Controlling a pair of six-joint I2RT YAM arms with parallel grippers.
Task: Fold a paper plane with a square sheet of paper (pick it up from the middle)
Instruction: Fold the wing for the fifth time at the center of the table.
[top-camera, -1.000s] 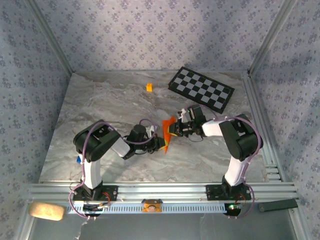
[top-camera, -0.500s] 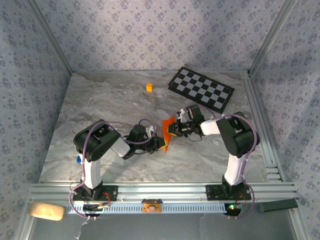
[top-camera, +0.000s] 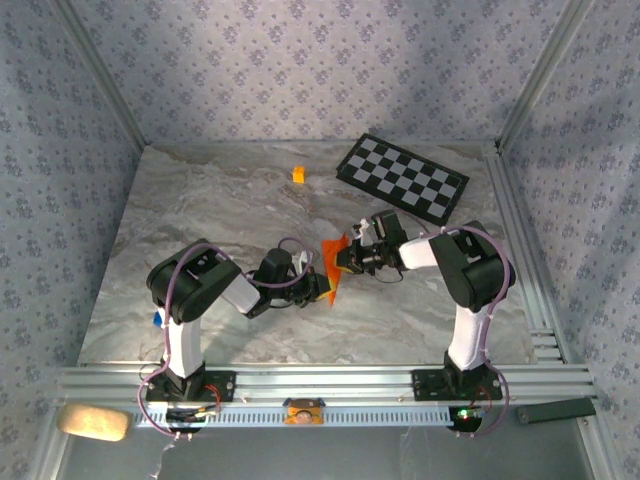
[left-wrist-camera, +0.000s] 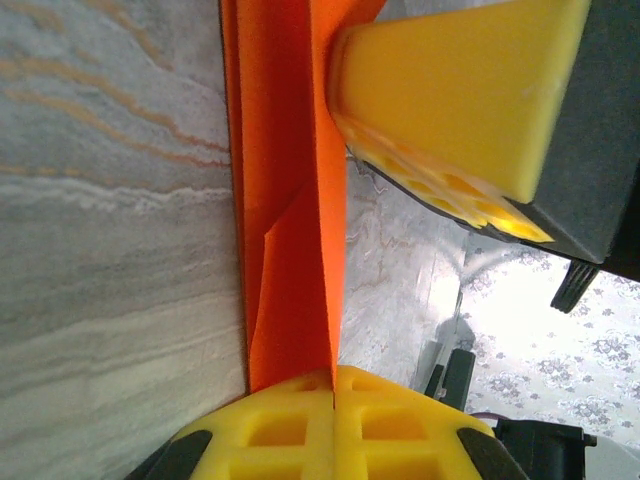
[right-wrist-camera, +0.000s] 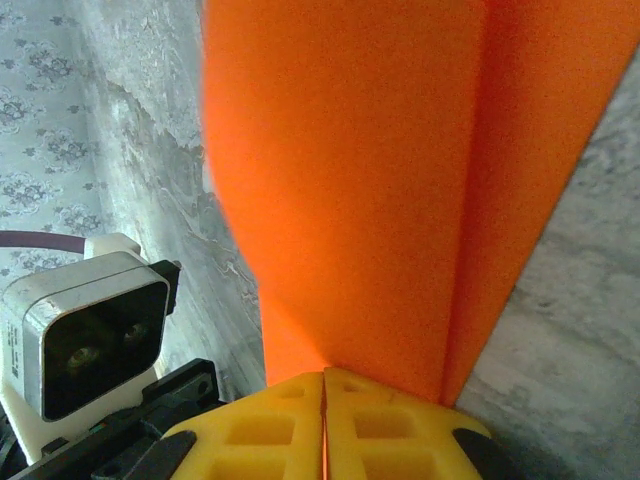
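Two grippers: we see the left gripper (top-camera: 322, 285) and the right gripper (top-camera: 345, 262) meeting near the middle of the table (top-camera: 200, 215), tips close together, both pinching the same orange paper.
Paper: the square sheet of paper (top-camera: 332, 250) is creased into a narrow folded shape and sits between the two grippers. We cannot tell whether its lower end touches the marble.
Left gripper: in its wrist view its yellow pads (left-wrist-camera: 310, 400) are pressed together at the bottom, with the folded edge of the sheet clamped in the seam between them. We read it as closed on the paper.
Right gripper: in its own wrist view its pads (right-wrist-camera: 300, 400) meet along a thin line, and the orange sheet rises straight out of that line. It too is closed on the paper.
Opposite finger: from the left wrist we see a yellow finger (left-wrist-camera: 450, 90) of the right gripper against the far part of the sheet.
Crease: from the left wrist we see a long fold running the length of the orange strip.
Wrist camera: from the right wrist, the left arm's white camera box (right-wrist-camera: 85, 340) sits just beside the paper.
Checkered board (top-camera: 402, 177): flat at the far right of the table, well apart from the paper.
Cube (top-camera: 298, 174): small, orange-yellow, near the far edge, left of the board.
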